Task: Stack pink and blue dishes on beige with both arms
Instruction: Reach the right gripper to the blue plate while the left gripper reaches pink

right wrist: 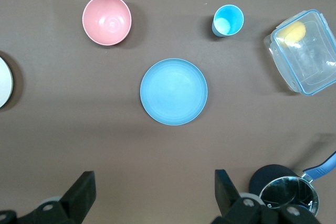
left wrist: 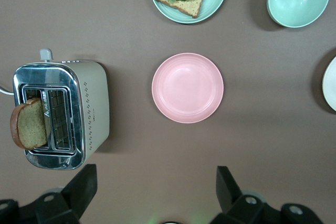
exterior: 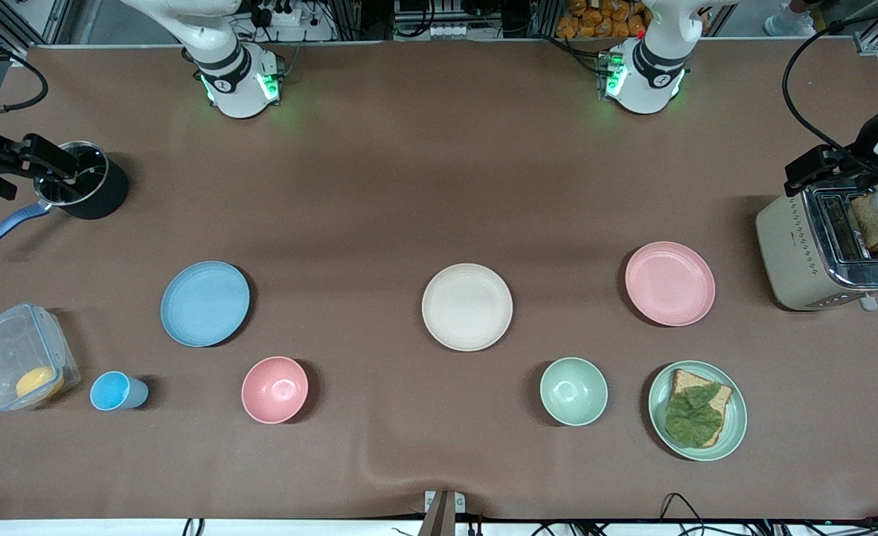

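Front: beige plate (exterior: 467,307) mid-table, flat, rim up; round, no long axis. Blue plate (exterior: 205,303) toward right arm's end, pink plate (exterior: 670,283) toward left arm's.
Left wrist: left gripper (left wrist: 155,192) wide open, empty, above pink plate (left wrist: 187,87), beside toaster (left wrist: 60,114).
Right wrist: right gripper (right wrist: 155,195) wide open, empty, above blue plate (right wrist: 174,92).

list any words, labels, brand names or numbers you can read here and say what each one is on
No text can be read in these views.
Beige and chrome metal toaster: a row of small diamond marks along its side, a pattern, not lettering.
White robot arm bases with green lights: a small dark mark on each black band, too small to read.
Pale pink plate, light blue plate, cream-white plate, clear plastic box: no markings visible.
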